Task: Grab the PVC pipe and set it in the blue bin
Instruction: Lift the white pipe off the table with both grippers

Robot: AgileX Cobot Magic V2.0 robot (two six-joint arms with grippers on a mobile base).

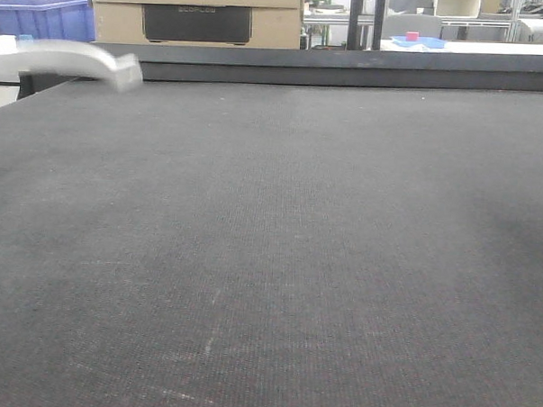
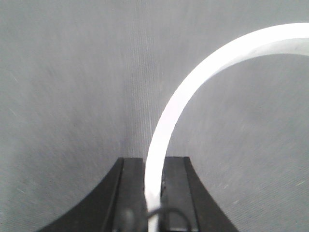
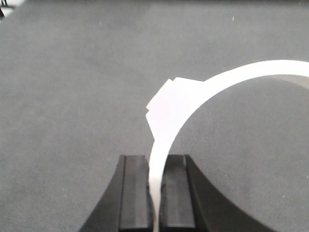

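In the left wrist view a slim white PVC pipe [image 2: 193, 82] rises from between the black fingers and arcs off to the right. My left gripper [image 2: 153, 162] is shut on its lower end, above the grey mat. The right wrist view shows a similar white arc [image 3: 212, 82] with an angular flat tab on its left side, and my right gripper [image 3: 154, 159] is shut on it. The front view holds one blurred white curved piece [image 1: 70, 59] in the air at the far left, just below and in front of the blue bin [image 1: 41, 15]. Neither gripper shows there.
A dark grey mat [image 1: 278, 258] covers the table, ending at a raised dark rim [image 1: 349, 67] at the back. Behind the rim stand a cardboard box with a black unit [image 1: 197, 18] and, far right, a small pink object on a blue tray [image 1: 414, 38].
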